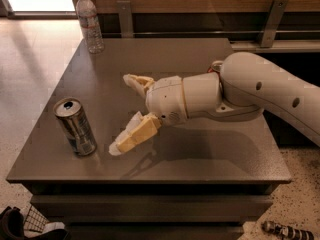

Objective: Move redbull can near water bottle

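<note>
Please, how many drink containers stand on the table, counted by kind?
Cans: 1, the redbull can, at the near edge.
Bottles: 1, the water bottle, at the far corner.
Total: 2.
The pincer hangs open above the table, beside the can, touching neither container.
</note>
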You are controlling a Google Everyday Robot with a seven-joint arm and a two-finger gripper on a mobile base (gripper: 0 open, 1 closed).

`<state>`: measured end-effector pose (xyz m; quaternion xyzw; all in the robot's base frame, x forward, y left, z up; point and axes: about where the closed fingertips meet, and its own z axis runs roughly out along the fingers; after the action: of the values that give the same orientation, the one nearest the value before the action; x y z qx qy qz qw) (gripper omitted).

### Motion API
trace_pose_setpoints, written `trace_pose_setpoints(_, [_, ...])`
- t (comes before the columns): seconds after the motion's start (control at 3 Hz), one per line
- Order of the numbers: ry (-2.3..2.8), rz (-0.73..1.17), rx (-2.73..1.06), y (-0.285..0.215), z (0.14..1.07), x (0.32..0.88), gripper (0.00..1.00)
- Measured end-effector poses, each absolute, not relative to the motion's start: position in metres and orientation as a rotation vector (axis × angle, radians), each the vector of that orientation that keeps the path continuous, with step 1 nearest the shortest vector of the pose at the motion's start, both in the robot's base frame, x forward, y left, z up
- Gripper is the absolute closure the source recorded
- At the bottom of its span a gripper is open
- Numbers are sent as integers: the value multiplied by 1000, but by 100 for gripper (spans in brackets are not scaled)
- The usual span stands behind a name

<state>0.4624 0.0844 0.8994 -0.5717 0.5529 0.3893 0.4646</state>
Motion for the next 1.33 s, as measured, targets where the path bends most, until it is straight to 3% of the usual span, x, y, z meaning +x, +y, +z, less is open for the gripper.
trace_pose_setpoints(1.33, [1245,1121,-1403,158,873,437,0])
